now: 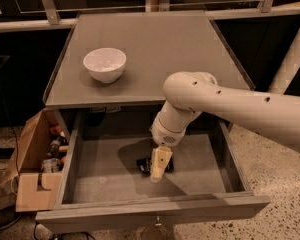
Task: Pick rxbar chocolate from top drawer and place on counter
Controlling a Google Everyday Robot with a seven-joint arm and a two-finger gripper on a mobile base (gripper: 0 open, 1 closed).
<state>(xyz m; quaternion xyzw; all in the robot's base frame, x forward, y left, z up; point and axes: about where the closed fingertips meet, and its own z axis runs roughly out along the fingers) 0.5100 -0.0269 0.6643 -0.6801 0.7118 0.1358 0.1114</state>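
Note:
The top drawer (90, 184) stands pulled open below the counter (155, 49). The rxbar chocolate (143, 165) lies flat on the drawer bottom near the middle, a small black wrapper partly hidden behind my gripper. My gripper (158, 168) hangs inside the drawer on the white arm, its tan fingers (160, 163) pointing down right over the bar's right part. I cannot tell if the fingers touch the bar.
A white bowl (104, 64) stands on the counter's left side. An open cardboard box (37, 159) with bottles sits on the floor left of the drawer. Speckled floor lies to the right. A rail runs behind the counter.

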